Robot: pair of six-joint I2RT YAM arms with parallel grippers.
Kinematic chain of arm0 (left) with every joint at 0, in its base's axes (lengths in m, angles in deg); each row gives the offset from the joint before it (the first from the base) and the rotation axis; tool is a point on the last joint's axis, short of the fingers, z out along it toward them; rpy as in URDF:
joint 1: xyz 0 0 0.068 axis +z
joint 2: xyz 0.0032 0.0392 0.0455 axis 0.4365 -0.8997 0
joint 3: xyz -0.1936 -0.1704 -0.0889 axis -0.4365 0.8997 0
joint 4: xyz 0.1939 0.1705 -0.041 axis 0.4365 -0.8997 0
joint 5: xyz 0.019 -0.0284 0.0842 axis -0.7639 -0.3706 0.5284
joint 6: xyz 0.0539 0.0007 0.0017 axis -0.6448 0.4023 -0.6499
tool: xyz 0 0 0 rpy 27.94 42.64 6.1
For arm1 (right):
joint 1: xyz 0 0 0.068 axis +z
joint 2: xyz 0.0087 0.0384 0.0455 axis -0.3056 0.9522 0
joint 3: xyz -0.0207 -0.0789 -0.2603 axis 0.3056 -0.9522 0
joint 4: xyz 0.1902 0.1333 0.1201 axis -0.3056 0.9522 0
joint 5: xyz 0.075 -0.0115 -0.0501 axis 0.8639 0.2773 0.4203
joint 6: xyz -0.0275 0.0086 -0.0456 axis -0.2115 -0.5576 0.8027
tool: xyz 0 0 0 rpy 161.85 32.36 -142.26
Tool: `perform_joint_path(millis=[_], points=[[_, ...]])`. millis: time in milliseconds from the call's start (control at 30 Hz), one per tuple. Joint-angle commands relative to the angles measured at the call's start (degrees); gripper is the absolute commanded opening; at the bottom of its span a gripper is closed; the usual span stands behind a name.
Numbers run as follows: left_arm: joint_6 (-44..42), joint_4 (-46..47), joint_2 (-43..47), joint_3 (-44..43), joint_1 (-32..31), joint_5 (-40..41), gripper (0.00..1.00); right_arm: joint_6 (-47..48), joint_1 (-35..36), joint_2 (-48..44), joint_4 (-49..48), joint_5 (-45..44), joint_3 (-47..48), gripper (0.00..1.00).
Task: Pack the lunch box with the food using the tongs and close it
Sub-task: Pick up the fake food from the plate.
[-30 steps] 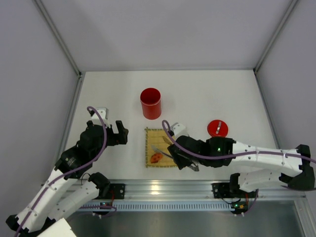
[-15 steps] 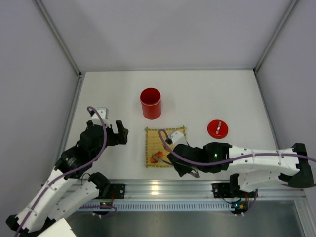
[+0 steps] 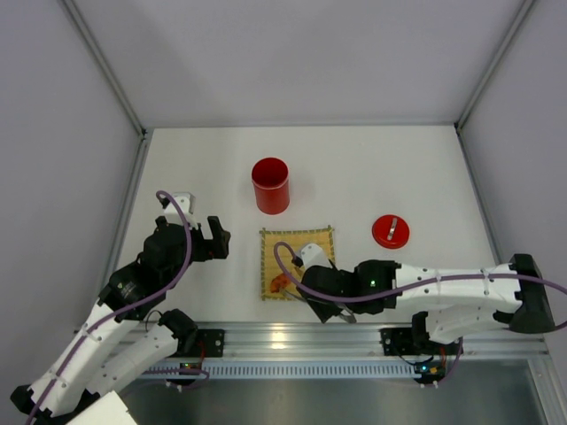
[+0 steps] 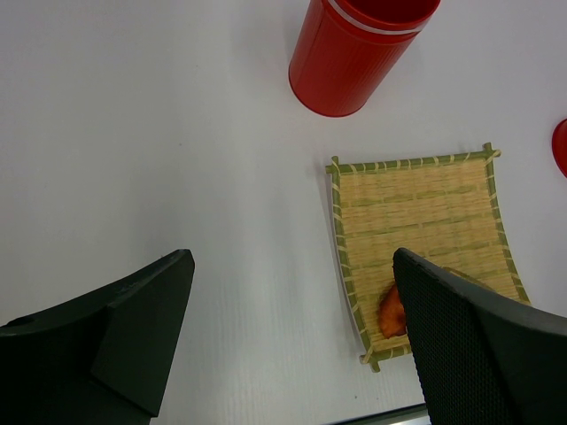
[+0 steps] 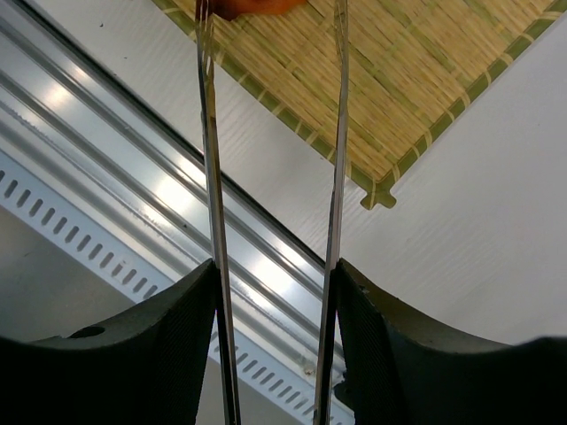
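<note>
While the left gripper (image 4: 291, 258) hangs spread wide over the table (image 3: 195, 159), the red lunch box (image 3: 270, 184) stands open beyond the mat (image 3: 301, 248). On the mat's near-left corner lies a lumpy orange-brown piece of food, between the tips of the tongs (image 5: 209, 177). The right gripper (image 5: 275, 274) pinches the tongs. The lid (image 3: 391, 231) lies further right, well apart.
</note>
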Motion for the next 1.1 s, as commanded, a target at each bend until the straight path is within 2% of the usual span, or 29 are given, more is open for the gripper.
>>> perform_joint_path(millis=[0,1067], points=[[0.18,1.64,-0.03,0.37,-0.18,0.78,0.99,-0.46,1.28,0.29,-1.38,-0.25,0.23,0.53],[0.27,1.55,0.14,0.37,-0.45,0.96,0.99,3.84,-1.88,4.07,-7.01,-0.25,3.57,0.53]])
